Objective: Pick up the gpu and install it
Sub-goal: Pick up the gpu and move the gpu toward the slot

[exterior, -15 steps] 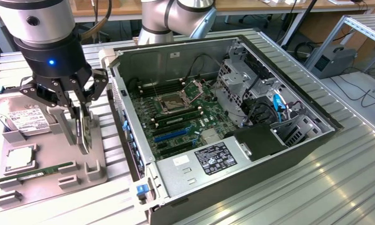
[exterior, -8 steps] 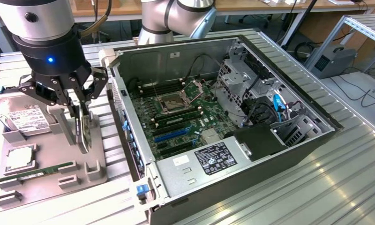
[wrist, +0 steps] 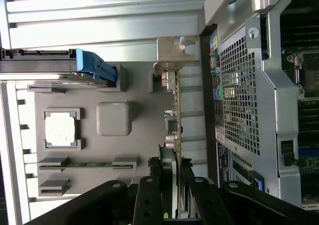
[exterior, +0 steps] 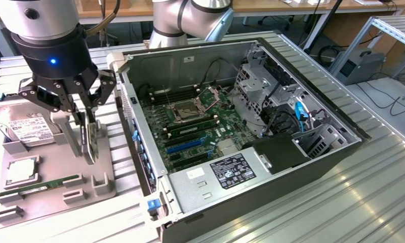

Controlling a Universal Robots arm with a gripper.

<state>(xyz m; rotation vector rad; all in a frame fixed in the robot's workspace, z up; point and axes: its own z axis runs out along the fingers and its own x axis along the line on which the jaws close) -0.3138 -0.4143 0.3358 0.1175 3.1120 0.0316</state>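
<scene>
Slatted metal workbench (exterior: 364, 202) — grey tray (exterior: 47, 195) beside the open computer case (exterior: 256, 197).
We see the gripper (exterior: 81, 107) partly closed, fingers clamped on the gpu (exterior: 89, 139), which stands on edge at the tray.

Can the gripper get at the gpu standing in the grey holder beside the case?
Probably yes. The gripper sits right over the gpu, which stands on edge in the grey holder. Its fingers look closed on both faces, and nothing blocks it.
</scene>
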